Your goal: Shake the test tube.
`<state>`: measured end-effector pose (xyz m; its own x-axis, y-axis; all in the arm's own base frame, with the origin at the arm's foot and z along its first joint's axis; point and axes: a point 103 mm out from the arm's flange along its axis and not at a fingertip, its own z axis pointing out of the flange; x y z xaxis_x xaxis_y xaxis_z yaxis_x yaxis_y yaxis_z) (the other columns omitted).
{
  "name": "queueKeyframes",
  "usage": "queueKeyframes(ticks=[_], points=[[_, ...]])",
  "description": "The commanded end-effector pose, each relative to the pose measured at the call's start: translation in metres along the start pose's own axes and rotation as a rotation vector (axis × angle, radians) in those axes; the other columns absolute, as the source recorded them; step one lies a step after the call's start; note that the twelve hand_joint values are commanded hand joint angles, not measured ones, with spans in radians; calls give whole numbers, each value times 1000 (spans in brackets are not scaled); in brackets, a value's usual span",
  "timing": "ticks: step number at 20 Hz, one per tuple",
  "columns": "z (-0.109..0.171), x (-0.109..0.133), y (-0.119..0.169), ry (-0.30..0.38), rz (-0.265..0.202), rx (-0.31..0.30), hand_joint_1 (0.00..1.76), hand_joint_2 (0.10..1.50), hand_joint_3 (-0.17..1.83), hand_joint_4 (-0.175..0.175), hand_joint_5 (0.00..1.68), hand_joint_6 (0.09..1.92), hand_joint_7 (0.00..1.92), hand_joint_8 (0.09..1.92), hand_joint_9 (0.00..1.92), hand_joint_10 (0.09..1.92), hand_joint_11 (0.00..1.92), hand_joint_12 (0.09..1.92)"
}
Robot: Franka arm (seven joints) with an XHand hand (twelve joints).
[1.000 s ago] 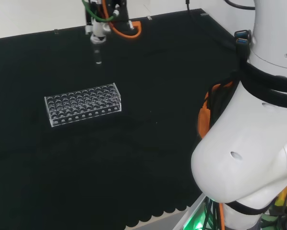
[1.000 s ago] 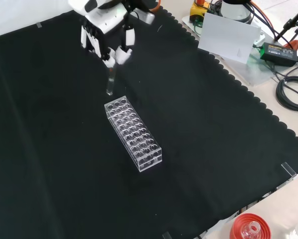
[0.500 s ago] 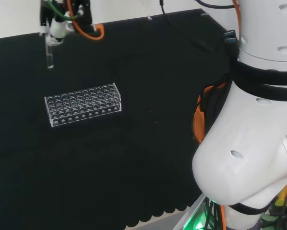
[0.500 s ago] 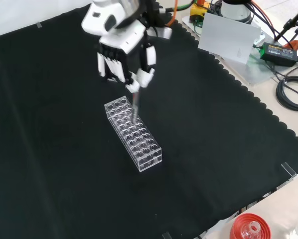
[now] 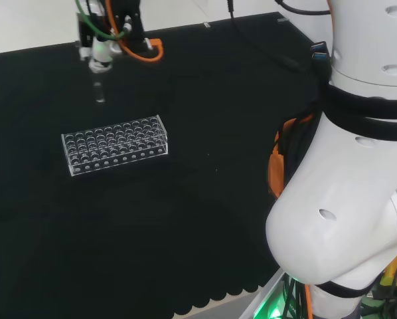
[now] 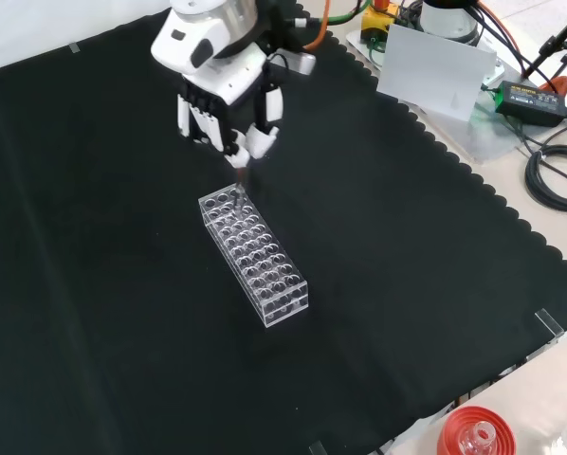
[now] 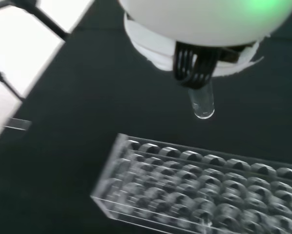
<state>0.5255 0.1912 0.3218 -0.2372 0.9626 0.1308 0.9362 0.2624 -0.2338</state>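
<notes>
- The robot's hand (image 6: 225, 106) pinches a clear test tube (image 5: 99, 92) by its upper end, fingers curled round it, so the tube hangs straight down with its rounded bottom free in the air.
- The tube is held above the black cloth (image 6: 407, 265), over the far end of a clear plastic rack (image 6: 254, 254) in the front view — lifted out of the rack, not resting in it.
- Judged from this, the shaking step is under way; the next move likely calls for a short sideways swing while the pinch holds, with the tube kept clear of the rack's top.
- The rack lies alone in the middle of the cloth, its holes apparently empty.
- Beyond the cloth's scalloped edge, away from the rack, sit a white card (image 6: 435, 71), black cables (image 6: 556, 177) — and a red ribbed ring (image 6: 478, 433) at the near corner.
</notes>
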Motion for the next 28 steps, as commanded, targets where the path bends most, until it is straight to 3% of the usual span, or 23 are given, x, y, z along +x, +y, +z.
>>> queueKeyframes(ticks=[1, 6, 19, 23, 28], points=[[-1, -59, -14, -42, 136, 2, 1445, 499, 810, -175, 1396, 467, 1501, 564, 1456, 227, 928, 1168], [-2, -55, -14, -25, 123, -7, 1445, 498, 810, -175, 1396, 466, 1501, 563, 1457, 225, 927, 1168], [-17, 9, 15, 39, -6, -55, 1445, 498, 810, -175, 1397, 464, 1502, 562, 1459, 221, 926, 1169], [-18, 6, 17, 19, -6, -53, 1445, 498, 810, -175, 1397, 464, 1502, 561, 1460, 220, 926, 1169], [-16, -19, 10, -11, 39, -40, 1445, 498, 810, -175, 1398, 463, 1502, 560, 1461, 219, 925, 1169]])
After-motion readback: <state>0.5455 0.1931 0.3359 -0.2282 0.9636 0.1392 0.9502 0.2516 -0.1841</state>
